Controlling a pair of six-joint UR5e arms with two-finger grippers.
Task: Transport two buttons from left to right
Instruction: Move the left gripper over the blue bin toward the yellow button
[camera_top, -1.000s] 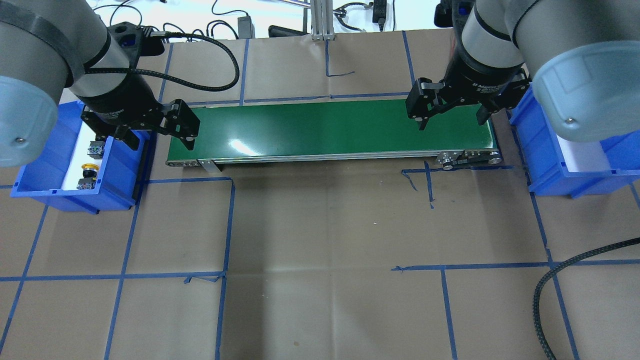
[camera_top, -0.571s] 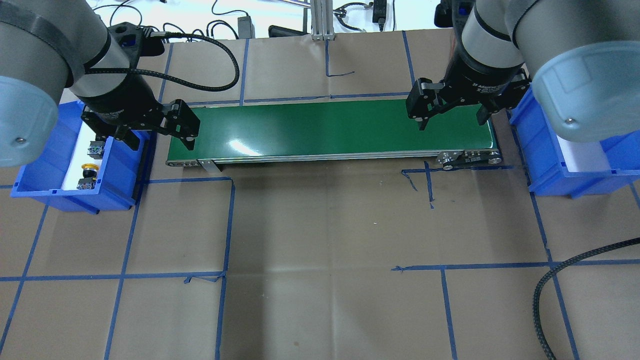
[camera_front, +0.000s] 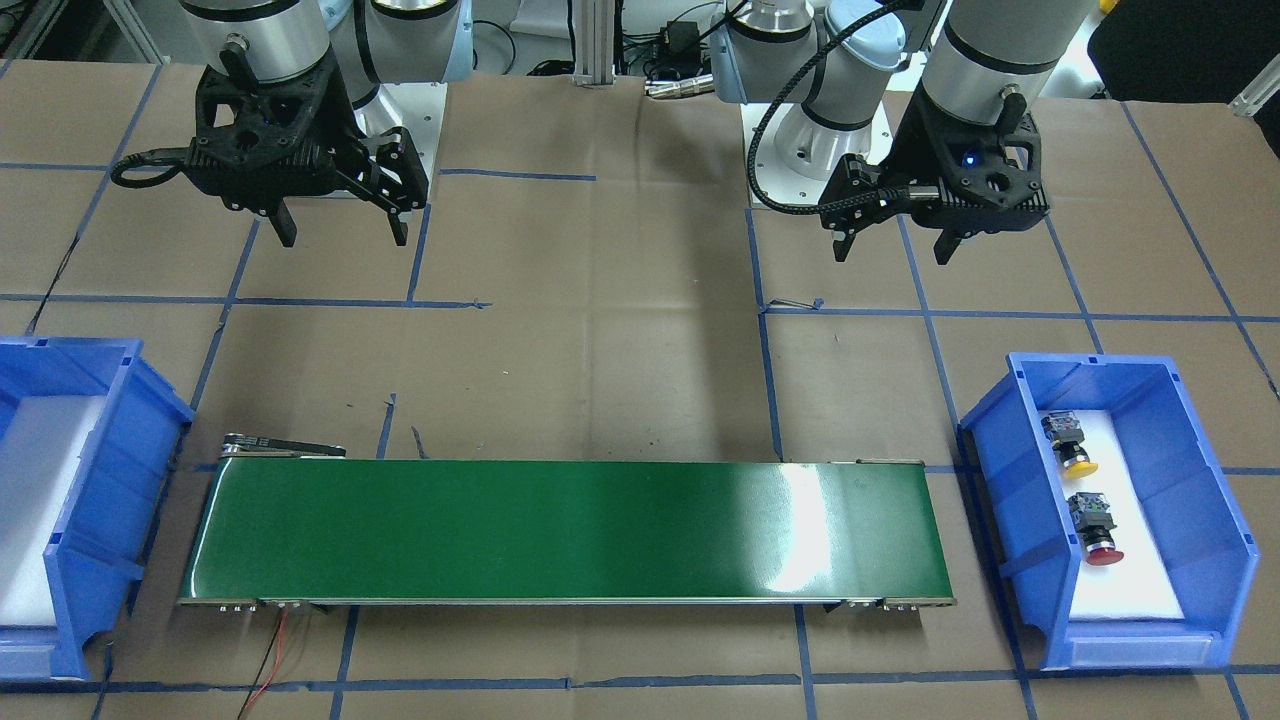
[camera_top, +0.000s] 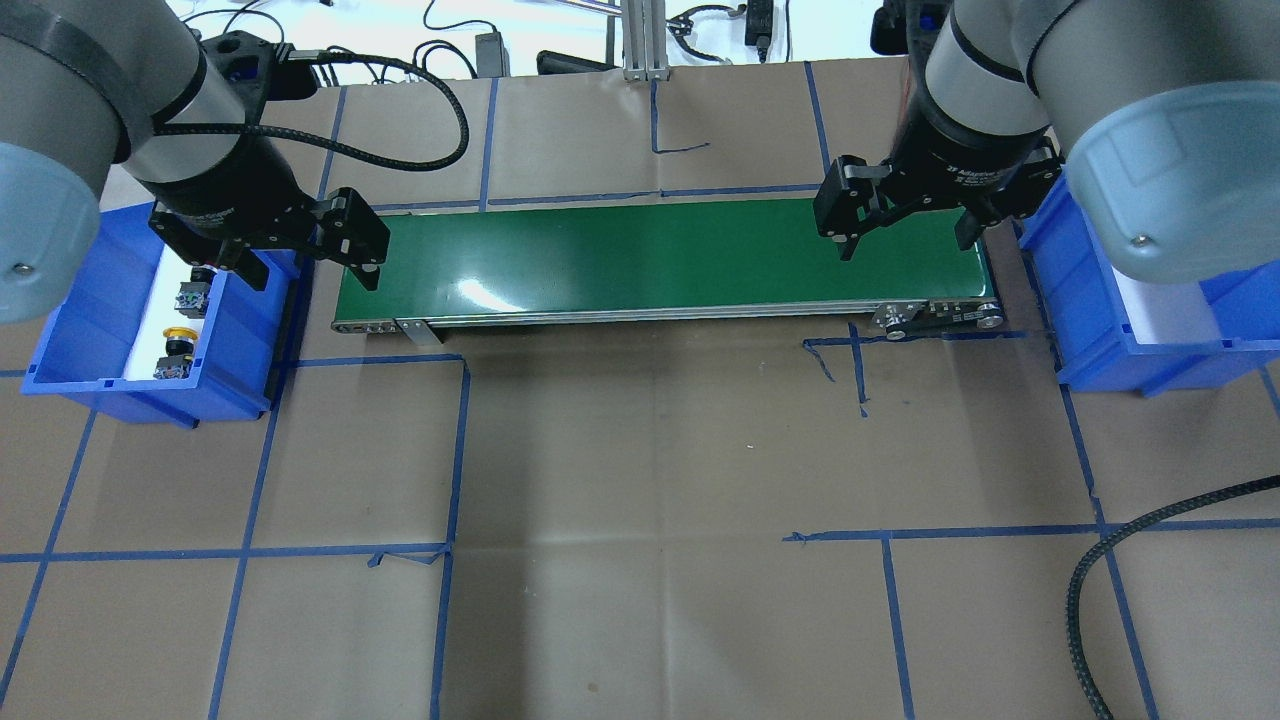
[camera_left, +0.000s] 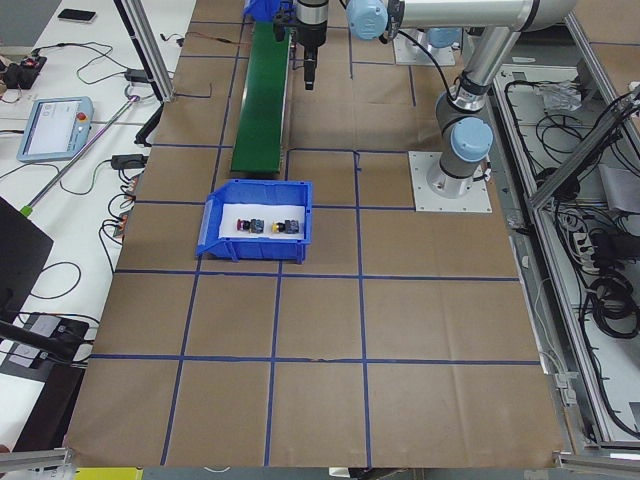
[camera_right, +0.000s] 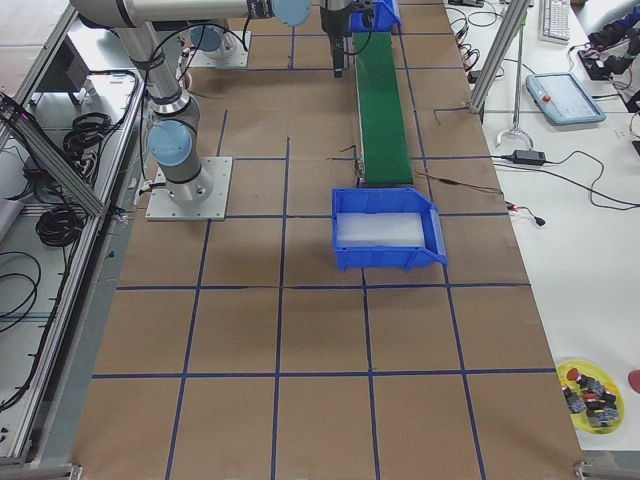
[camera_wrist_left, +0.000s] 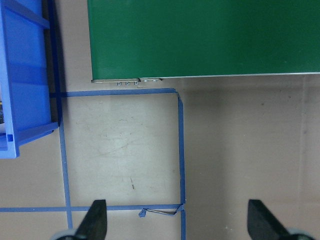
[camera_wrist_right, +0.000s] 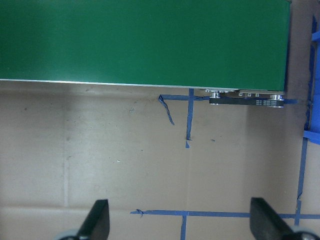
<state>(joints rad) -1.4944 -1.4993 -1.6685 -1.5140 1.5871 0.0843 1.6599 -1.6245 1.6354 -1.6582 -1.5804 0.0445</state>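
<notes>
Since the yellow button (camera_front: 1070, 450) and the red button (camera_front: 1095, 535) both lie in the left bin (camera_front: 1005, 500), we should lower our left gripper (camera_front: 890, 250), spread wide and empty, squarely over one body, clear of the bin's walls. Beyond the belt (camera_front: 560, 530), our right gripper (camera_front: 342, 235) hangs spread and empty.

Brown paper (camera_top: 640, 450) covers the table, marked into squares by blue tape (camera_top: 245, 553). Along one long side a white bench (camera_left: 60, 60) carries loose cables (camera_left: 100, 62) and a pendant with a screen (camera_left: 55, 128), and aluminium posts (camera_left: 145, 50) rise at its edge. On the other side, coiled black cables (camera_left: 608, 295) lie on what seems a grey floor. The light is bright and even, shadows soft.
</notes>
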